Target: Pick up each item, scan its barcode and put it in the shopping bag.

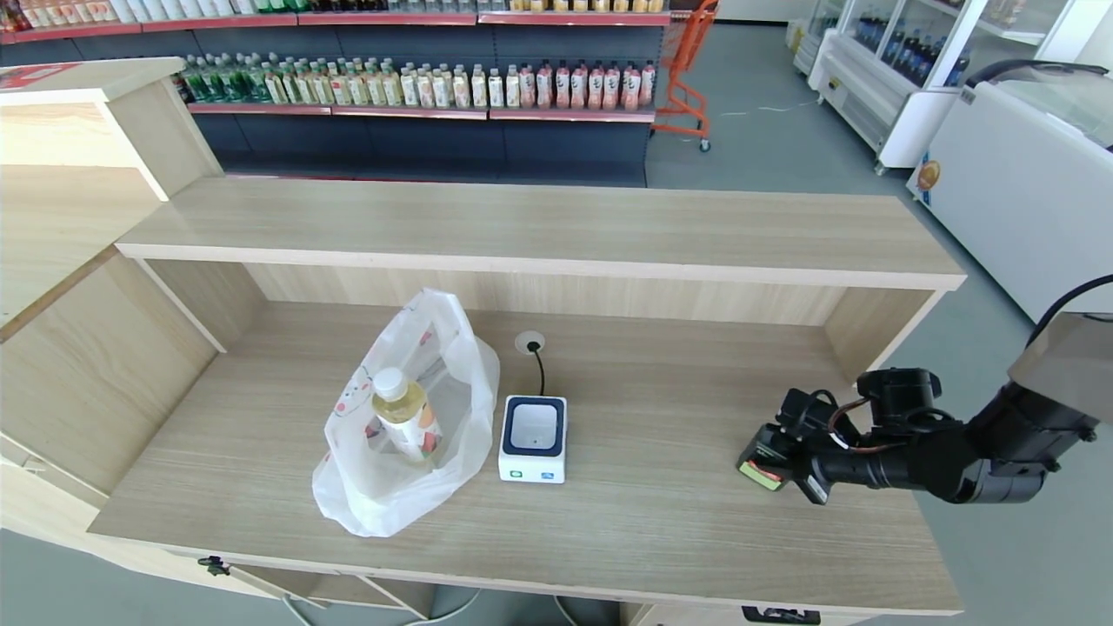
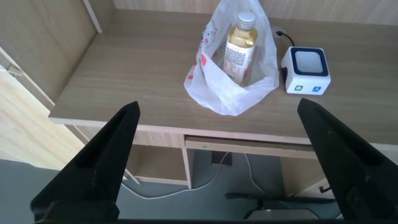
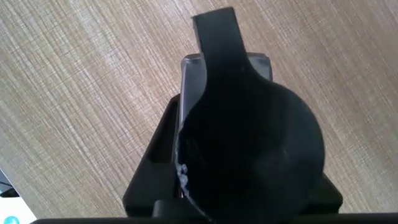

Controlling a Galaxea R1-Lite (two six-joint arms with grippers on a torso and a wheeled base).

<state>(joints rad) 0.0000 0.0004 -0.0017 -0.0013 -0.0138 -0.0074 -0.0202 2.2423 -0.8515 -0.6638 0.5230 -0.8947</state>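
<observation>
"Left wrist view first. Claw state?"

"left gripper [image 2: 217,106]: fingers [image 2: 99,168] spread wide, nothing between them. It hangs off the near edge of the counter [image 2: 124,81], well apart from everything on it."

"Counts, left to right?"

"Head view: one shopping bag [image 1: 383,496], thin white plastic, mouth open, on the counter left of centre. One bottle [image 1: 402,417] standing inside it, white cap, yellow drink. One scanner [image 1: 533,439] just right of the bag; touching or not, can't tell. One cable [image 1: 540,369] runs from its back to a round port in the counter. One right gripper [image 1: 765,461] well to the right, low over the counter."

"Right claw?"

"Closed on one small dark item [image 1: 758,469], green and orange-red at its end. Can't tell what it is. Right wrist view: dark shapes cover the middle of the frame, wood grain around them."

"View differences?"

"Left wrist view adds the space under the counter, with loose cables [image 2: 217,177]. Head view adds two shelf rows of drinks [image 1: 417,87] behind the counter, too many to count, and one orange cart [image 1: 687,78]."

"Readable text?"

"None. The bag has a red cartoon print. The bottle label print is too small. The scanner front has one green mark and one blue."
</observation>
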